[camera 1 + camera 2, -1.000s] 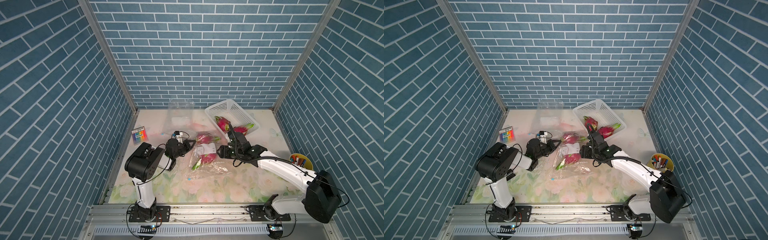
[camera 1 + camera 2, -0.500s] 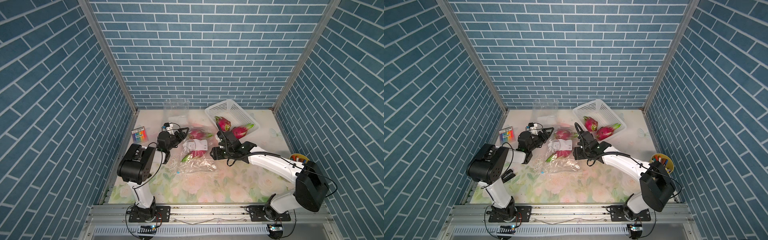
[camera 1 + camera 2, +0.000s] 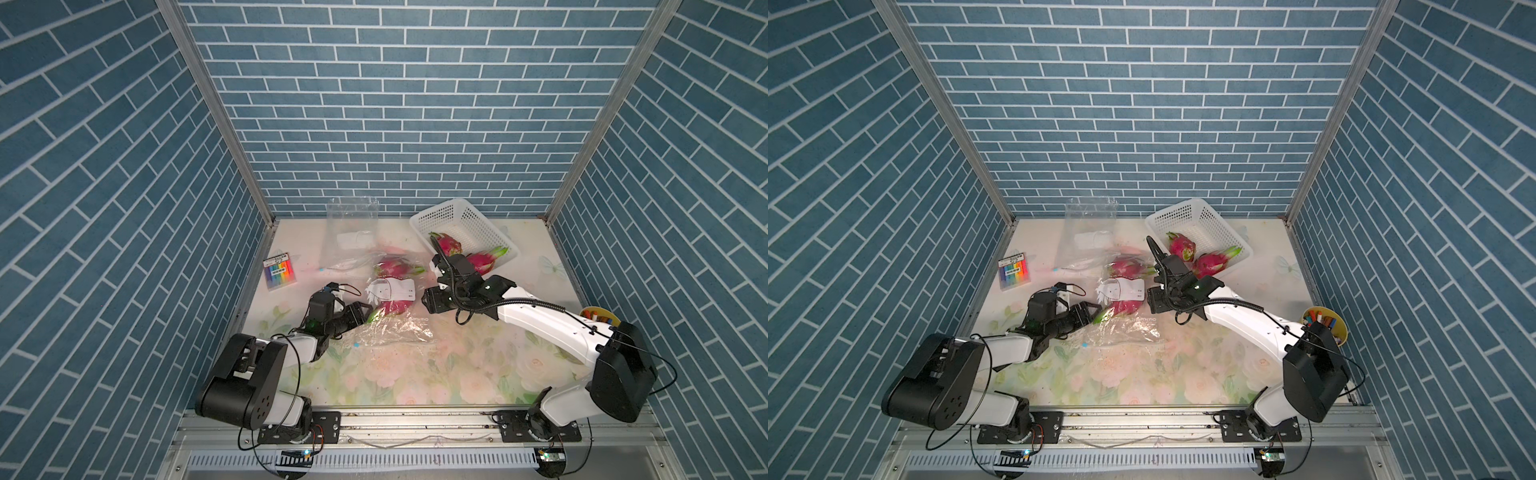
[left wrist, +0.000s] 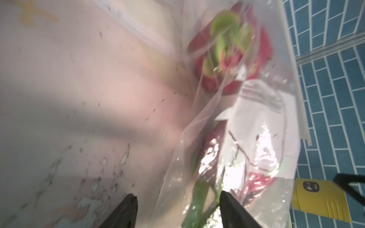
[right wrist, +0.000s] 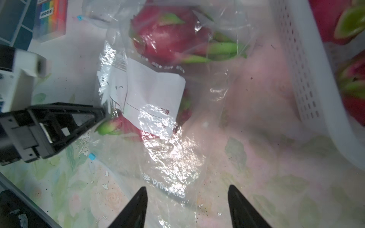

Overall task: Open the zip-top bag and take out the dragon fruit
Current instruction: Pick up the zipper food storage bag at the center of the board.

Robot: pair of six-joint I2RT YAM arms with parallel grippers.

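Across the floral table (image 3: 415,374) your clear, crinkled zip-top bag (image 3: 395,330) is lying flat. The pink dragon fruit (image 3: 394,306) is sitting inside, green tips showing, half under a white label (image 3: 390,289). Your left gripper (image 4: 177,209) is gaping wide at the bag's edge; your right gripper (image 5: 187,199) is spread wide over the film.

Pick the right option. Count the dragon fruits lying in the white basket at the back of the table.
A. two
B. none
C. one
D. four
A: in a top view, one dragon fruit and a second dragon fruit lie side by side in the white basket, both outside any bag.
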